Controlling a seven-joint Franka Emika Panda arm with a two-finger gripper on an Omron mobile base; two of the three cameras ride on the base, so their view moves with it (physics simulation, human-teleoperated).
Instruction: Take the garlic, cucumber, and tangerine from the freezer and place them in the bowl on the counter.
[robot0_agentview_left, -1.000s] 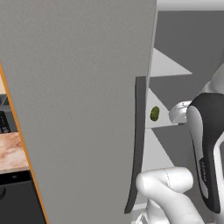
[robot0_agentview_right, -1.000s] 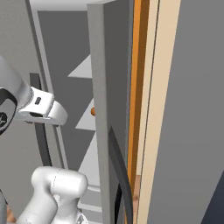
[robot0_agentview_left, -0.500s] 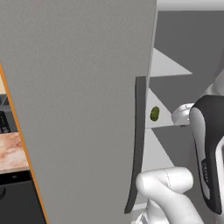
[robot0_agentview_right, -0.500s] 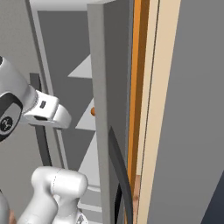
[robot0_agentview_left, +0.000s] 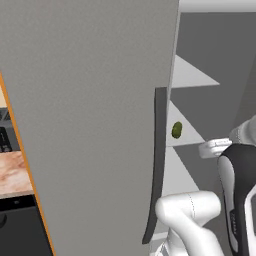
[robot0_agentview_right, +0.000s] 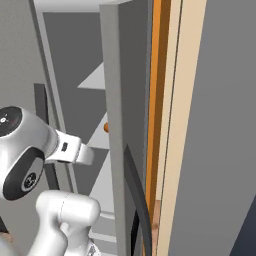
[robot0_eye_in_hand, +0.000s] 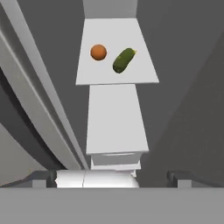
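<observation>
Freezer (robot0_agentview_left: 100, 100) door ajar; tangerine (robot0_eye_in_hand: 98, 52) beside cucumber (robot0_eye_in_hand: 124, 60) on pale shelf (robot0_eye_in_hand: 131, 74); tool (robot0_eye_in_hand: 112, 177) fingers spread open.

The white arm bends up from the base, its forearm reaching level past the freezer (robot0_agentview_left: 100, 100) door's edge, pincer (robot0_eye_in_hand: 113, 177) fingers spread wide apart, holding nothing.

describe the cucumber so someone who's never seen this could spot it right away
Look inside the open freezer, at the pale grey shelf farthest up in the hand view. Two items lie there side by side: the cucumber is the stubby dark green oval, right of the round orange tangerine.
</observation>
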